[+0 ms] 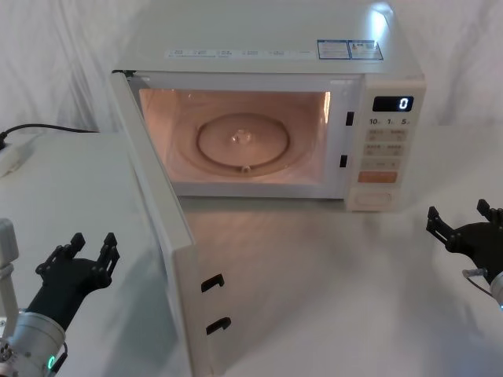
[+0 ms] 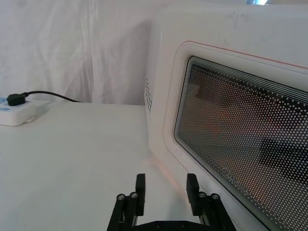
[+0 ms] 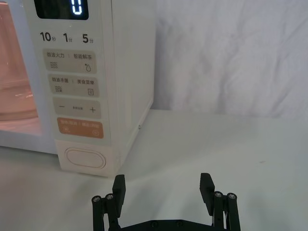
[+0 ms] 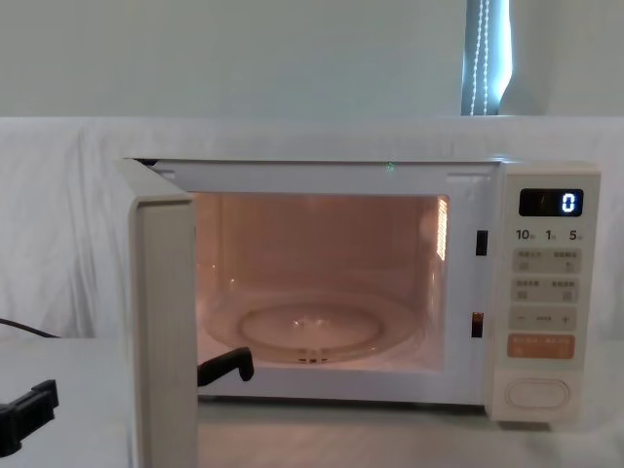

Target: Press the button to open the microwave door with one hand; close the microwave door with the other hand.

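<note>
The microwave door [image 1: 169,228] stands wide open, swung out toward me on its left hinge, and the lit cavity shows behind it. Its mesh window [image 2: 240,134] faces my left gripper [image 1: 93,250], which hovers open at the lower left, just outside the door and apart from it. In the left wrist view that gripper [image 2: 166,187] has nothing between its fingers. The button [image 1: 371,199] is the wide cream pill at the foot of the control panel. My right gripper [image 1: 457,220] is open at the right, short of the panel. The button [image 3: 85,159] lies ahead of that gripper [image 3: 162,185], untouched.
A white power strip with a black plug [image 1: 12,153] lies at the table's far left. A glass turntable [image 1: 242,141] sits inside the cavity. An orange key [image 1: 377,177] is just above the button. White cloth hangs behind the microwave.
</note>
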